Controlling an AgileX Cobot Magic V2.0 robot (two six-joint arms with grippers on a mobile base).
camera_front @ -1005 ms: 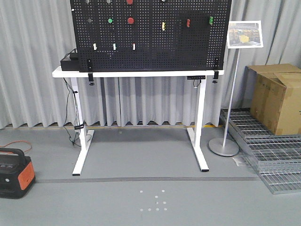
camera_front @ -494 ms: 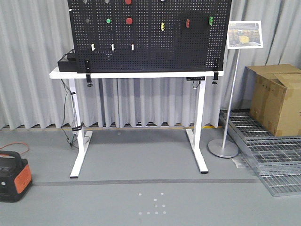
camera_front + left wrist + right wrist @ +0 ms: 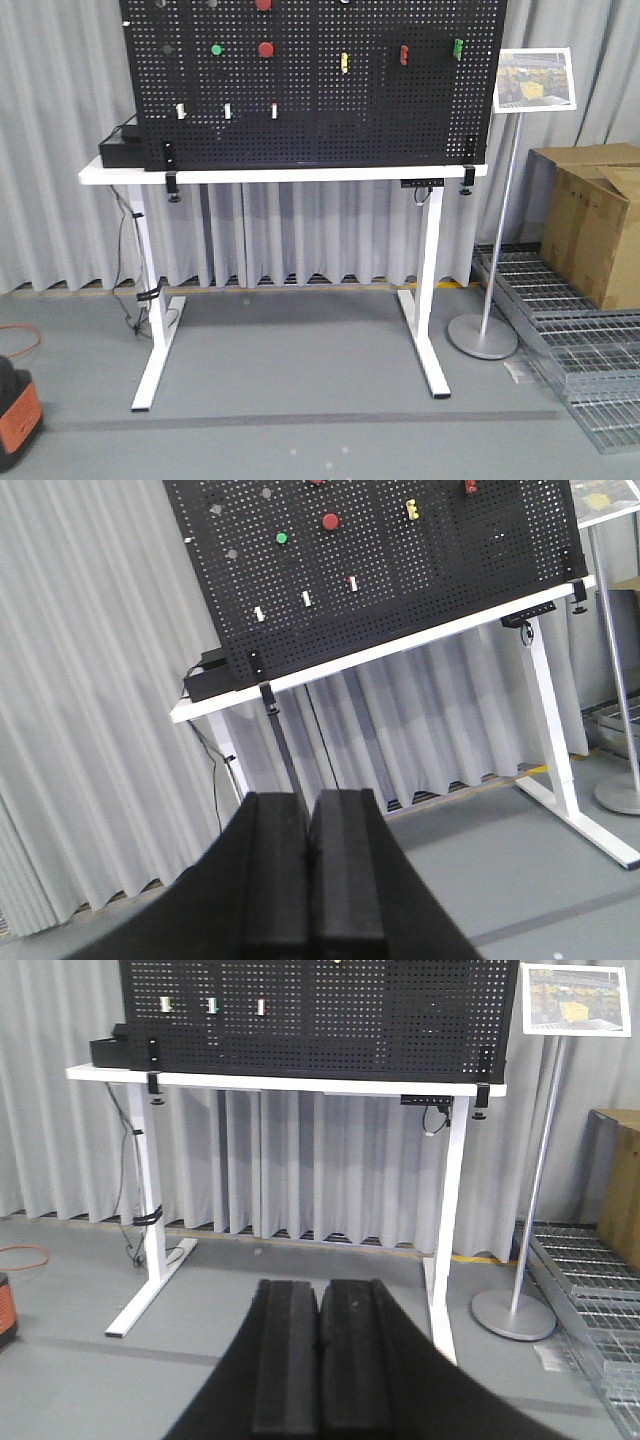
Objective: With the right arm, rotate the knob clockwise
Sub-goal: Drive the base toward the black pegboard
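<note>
Left tool (image 3: pixel 308 875) and right tool (image 3: pixel 320 1360) both pressed together, empty, well short of the pegboard (image 3: pixel 320 115) clamped upright on the tabletop (image 3: pixel 300 173). Knob (image 3: pixel 172 47) sits upper left, beside the green button (image 3: pixel 216 49); I judge the approach comes first.

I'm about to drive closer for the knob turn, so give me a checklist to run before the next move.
1. Right gripper free: ok, shut on nothing.
2. Left gripper free: ok, shut, empty.
3. Knob seen: ok in front view, left of green button; faint.
4. Knob in right wrist view: not ok, upper pegboard cropped.
5. Knob within reach: not ok, table far across floor.
6. Knob's setting: cannot tell, too small.
</note>
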